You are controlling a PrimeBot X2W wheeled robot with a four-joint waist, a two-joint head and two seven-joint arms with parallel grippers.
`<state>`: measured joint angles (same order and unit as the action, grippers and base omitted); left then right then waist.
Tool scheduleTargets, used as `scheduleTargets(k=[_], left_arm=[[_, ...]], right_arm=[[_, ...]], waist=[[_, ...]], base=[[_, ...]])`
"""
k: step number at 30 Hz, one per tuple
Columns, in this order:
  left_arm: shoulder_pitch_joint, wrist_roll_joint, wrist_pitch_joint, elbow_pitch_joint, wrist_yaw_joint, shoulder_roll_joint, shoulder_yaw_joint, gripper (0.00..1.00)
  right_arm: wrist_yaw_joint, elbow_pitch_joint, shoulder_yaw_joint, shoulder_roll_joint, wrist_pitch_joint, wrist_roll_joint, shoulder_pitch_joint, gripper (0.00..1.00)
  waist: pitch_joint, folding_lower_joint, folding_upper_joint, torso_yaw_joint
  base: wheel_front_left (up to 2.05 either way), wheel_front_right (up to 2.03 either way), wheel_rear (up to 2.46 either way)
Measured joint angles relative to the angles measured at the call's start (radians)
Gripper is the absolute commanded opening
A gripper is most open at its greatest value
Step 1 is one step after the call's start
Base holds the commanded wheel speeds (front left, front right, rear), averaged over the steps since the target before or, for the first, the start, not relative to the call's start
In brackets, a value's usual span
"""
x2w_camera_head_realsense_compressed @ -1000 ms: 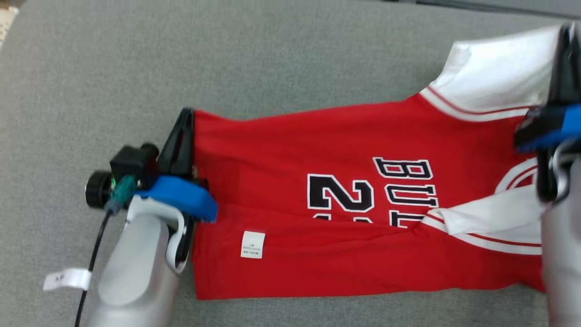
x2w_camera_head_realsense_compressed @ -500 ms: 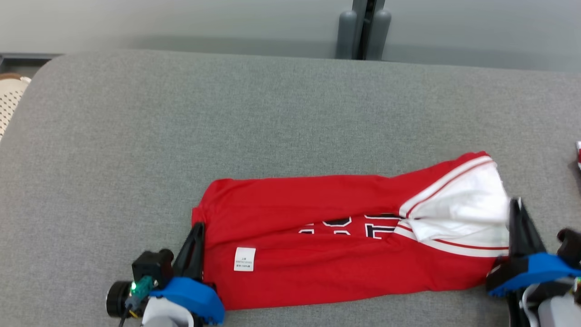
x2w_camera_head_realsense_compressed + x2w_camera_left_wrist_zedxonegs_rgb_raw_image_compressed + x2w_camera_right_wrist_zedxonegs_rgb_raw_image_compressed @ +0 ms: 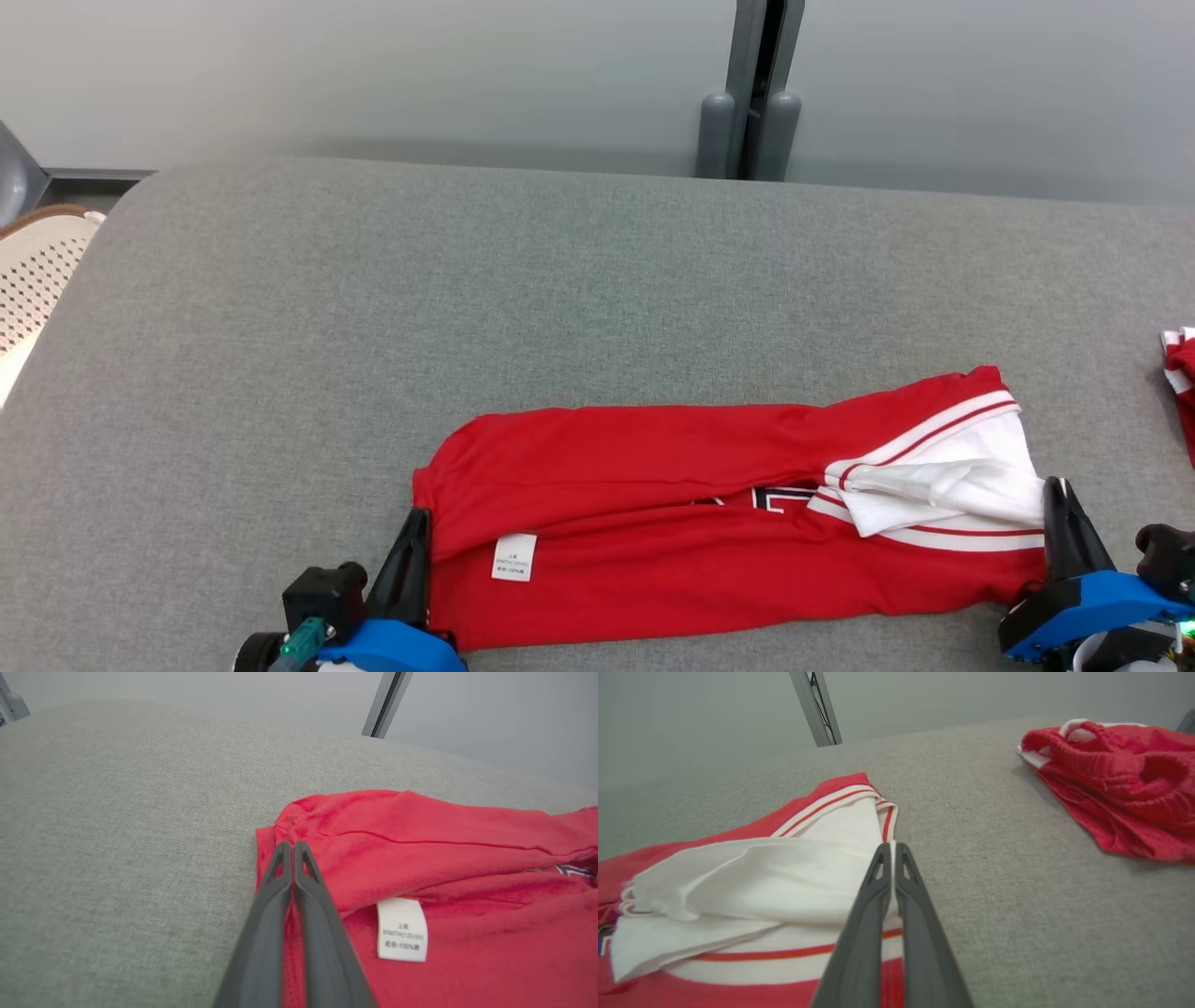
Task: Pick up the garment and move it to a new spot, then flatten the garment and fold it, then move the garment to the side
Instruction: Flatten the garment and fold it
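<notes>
Now the red jersey (image 3: 709, 523) lies folded long and thin near the front of the grey bench (image 3: 373, 327). The left claw (image 3: 293, 845) is pinched shut on its left end, and the right claw (image 3: 892, 847) is pinched shut on the white sleeve (image 3: 775, 877) end. If a claw pulls away before it lets go, the fold could drag open. That loose sleeve could flop out, or bump the other red clothes (image 3: 1120, 793) nearby
</notes>
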<state>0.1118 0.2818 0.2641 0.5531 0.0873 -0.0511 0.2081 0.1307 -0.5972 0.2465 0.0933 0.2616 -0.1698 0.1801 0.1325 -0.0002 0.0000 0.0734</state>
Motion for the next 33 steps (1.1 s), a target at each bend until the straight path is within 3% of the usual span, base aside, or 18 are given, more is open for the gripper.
scheduleTargets(k=[7, 8, 9, 10, 11, 19, 28, 30, 31, 33], left_arm=[[-0.02, 0.0, 0.0, -0.01, -0.005, 0.0, 0.015, 0.0], [-0.023, 0.0, 0.0, -0.011, -0.007, 0.0, 0.018, 0.22], [-0.026, 0.0, 0.0, -0.009, -0.01, 0.001, 0.021, 0.72], [-0.028, 0.002, 0.0, -0.005, -0.013, 0.0, 0.023, 1.0], [-0.029, 0.001, 0.0, -0.002, -0.017, 0.0, 0.026, 1.0], [-0.029, -0.018, 0.0, -0.024, -0.026, 0.0, 0.028, 1.0], [-0.03, -0.018, 0.0, -0.028, -0.029, 0.0, 0.024, 1.0], [-0.03, -0.018, 0.0, -0.028, -0.029, 0.0, 0.022, 1.0], [-0.03, -0.018, 0.0, -0.028, -0.029, 0.0, 0.021, 1.0], [-0.033, -0.018, 0.0, -0.028, -0.029, 0.0, 0.017, 1.0]], right_arm=[[0.0, -0.008, 0.014, 0.001, 0.0, 0.006, 0.0, 0.0], [0.0, -0.021, 0.015, 0.001, 0.0, 0.006, 0.0, 0.0], [0.0, -0.041, 0.018, 0.0, 0.0, 0.006, 0.0, 0.0], [0.0, -0.062, 0.019, 0.0, 0.0, 0.006, 0.0, 0.45], [0.0, -0.075, 0.019, -0.002, 0.001, 0.006, 0.001, 1.0], [0.0, -0.14, 0.024, 0.01, 0.001, 0.039, 0.06, 1.0], [0.0, -0.322, 0.056, 0.03, -0.009, 0.082, 0.136, 1.0], [0.0, -0.346, 0.057, 0.031, -0.009, 0.081, 0.149, 0.15], [0.0, -0.356, 0.057, 0.033, -0.008, 0.081, 0.155, 0.0], [0.0, -0.367, 0.057, 0.034, -0.003, 0.076, 0.165, 0.0]], waist=[[-0.018, 0.0, 0.0, 0.007], [-0.018, 0.0, 0.0, 0.009], [-0.019, 0.0, 0.0, 0.011], [-0.018, 0.0, 0.0, 0.013], [-0.018, 0.0, 0.0, 0.014], [-0.005, 0.0002, 0.0, 0.041], [0.003, 0.0001, 0.0, 0.084], [0.004, 0.0001, 0.0, 0.088], [0.005, 0.0001, 0.0, 0.089], [0.007, 0.0001, 0.0, 0.089]], base=[[0.0, 0.0, 0.0], [0.0, 0.0, 0.0], [0.0, 0.0, 0.0], [0.0, 0.0, 0.0], [0.0, 0.0, 0.0], [0.0, 0.0, 0.0], [0.0, 0.0, 0.0], [0.0, 0.0, 0.0], [0.0, 0.0, 0.0], [0.0, 0.0, 0.0]])
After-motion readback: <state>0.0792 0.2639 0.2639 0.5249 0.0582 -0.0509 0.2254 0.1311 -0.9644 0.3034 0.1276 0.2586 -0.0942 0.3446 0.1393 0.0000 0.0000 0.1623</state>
